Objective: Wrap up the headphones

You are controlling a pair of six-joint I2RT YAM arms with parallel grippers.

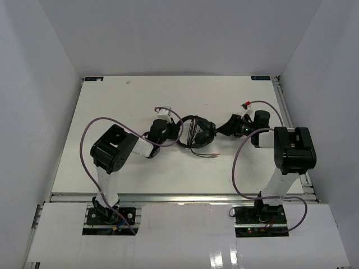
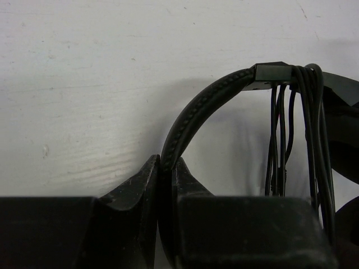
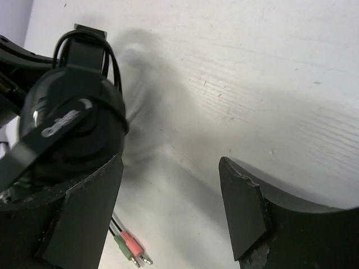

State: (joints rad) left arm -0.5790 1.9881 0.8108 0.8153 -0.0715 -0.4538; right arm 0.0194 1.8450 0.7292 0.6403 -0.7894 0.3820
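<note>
The headphones (image 1: 197, 133) lie on the table (image 1: 112, 112), left gripper (image 2: 166, 163) clamped on the headband (image 2: 193, 109), right gripper (image 3: 168, 168) wide and empty beside an earcup (image 3: 67, 123). Most of the cable (image 2: 311, 123) seems wound around the band; a short tail with 2 plugs (image 3: 132, 249) lies loose, not yet tucked.

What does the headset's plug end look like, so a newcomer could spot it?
On the white table, the black over-ear headphones lie near the middle. From them a thin black cable trails toward the near edge, ending in two small plugs, one pink, one green. The looping purple robot cables nearby are far thicker.
</note>
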